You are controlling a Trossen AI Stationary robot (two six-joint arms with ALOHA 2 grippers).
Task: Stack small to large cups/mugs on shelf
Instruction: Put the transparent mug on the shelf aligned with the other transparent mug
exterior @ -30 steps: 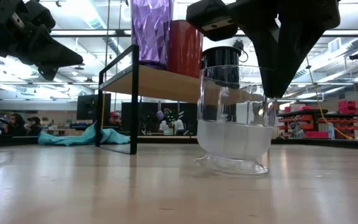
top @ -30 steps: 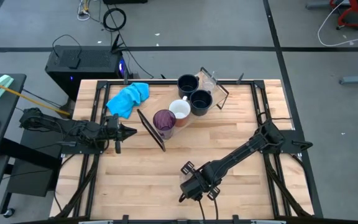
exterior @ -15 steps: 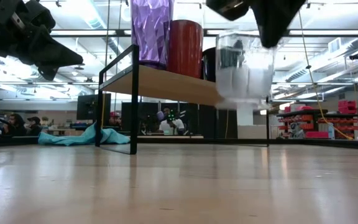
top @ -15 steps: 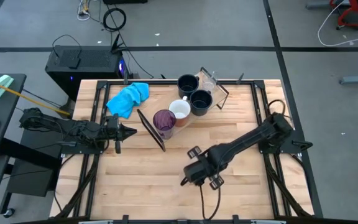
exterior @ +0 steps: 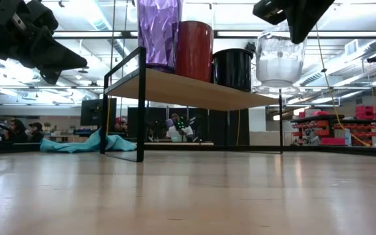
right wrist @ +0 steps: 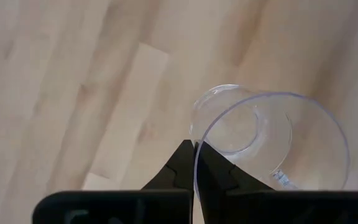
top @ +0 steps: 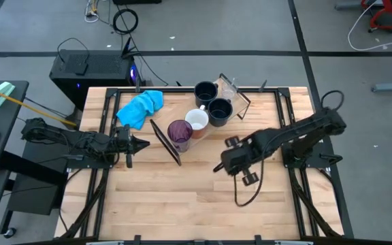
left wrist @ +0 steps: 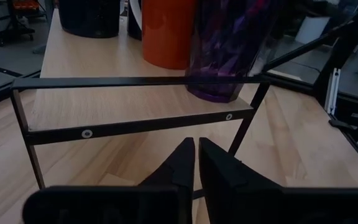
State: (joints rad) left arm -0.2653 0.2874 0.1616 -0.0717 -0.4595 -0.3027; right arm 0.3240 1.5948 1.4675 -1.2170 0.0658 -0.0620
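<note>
We see the right gripper (right wrist: pixel 194 163) pinched shut on the rim of a small clear glass (right wrist: pixel 272 140), its 2 dark fingers (right wrist: pixel 180 163) squeezed together on the thin wall. In the low view that glass (exterior: pixel 279 60) hangs in the air under the gripper, clear of the tabletop (exterior: pixel 188 196) and about level with the things on the shelf (exterior: pixel 194 91). From above, the right gripper (top: pixel 229 160) sits over the wooden table right of centre, near the shelf's front edge but apart from it. The shelf (top: pixel 231 109) carries the purple tumbler (top: pixel 180 134), the white mug (top: pixel 197 121) and 2 dark navy mugs (top: pixel 220 111) – the second one (top: pixel 205 92) stands farther back, with another clear glass (top: pixel 228 87) just beside it. A crumpled blue cloth (top: pixel 140 107) lies on the table to the shelf's left. The left gripper (top: pixel 140 143) waits at the table's left edge, pointing at the shelf's end – its fingertips (left wrist: pixel 185 163) stand nearly together, holding nothing, with the black wire frame (left wrist: pixel 135 81) just ahead of them.
</note>
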